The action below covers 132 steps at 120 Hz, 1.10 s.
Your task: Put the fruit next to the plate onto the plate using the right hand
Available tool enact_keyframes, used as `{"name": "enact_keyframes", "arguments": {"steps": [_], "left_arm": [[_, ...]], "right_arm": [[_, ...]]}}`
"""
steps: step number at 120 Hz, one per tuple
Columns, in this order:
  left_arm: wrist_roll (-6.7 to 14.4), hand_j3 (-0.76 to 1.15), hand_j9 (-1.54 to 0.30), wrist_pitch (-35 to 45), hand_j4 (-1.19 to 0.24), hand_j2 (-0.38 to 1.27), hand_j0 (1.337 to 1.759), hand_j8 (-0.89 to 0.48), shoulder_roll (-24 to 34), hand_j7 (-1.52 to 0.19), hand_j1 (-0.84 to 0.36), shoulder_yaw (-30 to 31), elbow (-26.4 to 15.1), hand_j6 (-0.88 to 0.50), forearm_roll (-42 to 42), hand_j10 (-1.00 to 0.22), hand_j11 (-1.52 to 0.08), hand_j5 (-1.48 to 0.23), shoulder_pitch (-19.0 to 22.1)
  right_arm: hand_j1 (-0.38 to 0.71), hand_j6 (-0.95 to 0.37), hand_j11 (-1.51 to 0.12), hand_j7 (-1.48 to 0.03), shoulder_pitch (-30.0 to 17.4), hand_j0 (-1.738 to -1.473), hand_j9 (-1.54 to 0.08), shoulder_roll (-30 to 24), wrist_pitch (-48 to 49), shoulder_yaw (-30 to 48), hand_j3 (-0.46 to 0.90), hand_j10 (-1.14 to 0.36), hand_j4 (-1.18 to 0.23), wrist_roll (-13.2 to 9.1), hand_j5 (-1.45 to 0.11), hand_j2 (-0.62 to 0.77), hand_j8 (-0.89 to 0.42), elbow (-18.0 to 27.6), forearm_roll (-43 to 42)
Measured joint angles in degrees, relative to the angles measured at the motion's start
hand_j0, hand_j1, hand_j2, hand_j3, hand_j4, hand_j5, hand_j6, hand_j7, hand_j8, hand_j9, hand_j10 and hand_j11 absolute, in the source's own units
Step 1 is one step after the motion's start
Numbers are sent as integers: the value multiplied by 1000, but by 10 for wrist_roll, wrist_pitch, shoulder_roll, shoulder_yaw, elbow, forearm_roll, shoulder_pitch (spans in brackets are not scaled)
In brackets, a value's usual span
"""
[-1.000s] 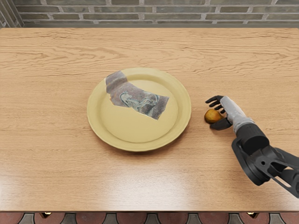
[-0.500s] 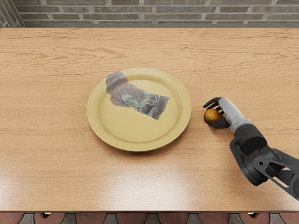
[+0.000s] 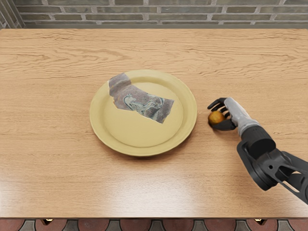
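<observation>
Fingers [image 3: 216,102] of our right hand [image 3: 224,114] are curled around the fruit [image 3: 215,117], dark tips over its far side and thumb on its near side. We see the fruit just beside the right rim of the plate [image 3: 139,134], not on it.

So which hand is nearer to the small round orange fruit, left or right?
Right. The right hand curls its fingers around the small round orange fruit, just right of the round yellow plate. The left hand is not in view.
</observation>
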Motion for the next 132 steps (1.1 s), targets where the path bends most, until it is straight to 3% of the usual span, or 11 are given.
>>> {"name": "enact_keyframes", "arguments": {"steps": [58, 132], "left_arm": [[0, 0, 0, 0, 0, 0, 1658, 0, 0, 0, 349, 0, 0, 0, 0, 0, 0, 0, 0], [0, 0, 0, 0, 0, 0, 1658, 0, 0, 0, 349, 0, 0, 0, 0, 0, 0, 0, 0]], "right_arm": [[258, -538, -775, -787, 5, -1656, -775, -29, 1, 4, 0, -610, -605, 0, -789, 174, -512, 41, 0], [244, -549, -777, -792, 30, -1655, -779, -32, 3, 6, 0, -619, -609, 0, -795, 159, -518, 74, -1]]}}
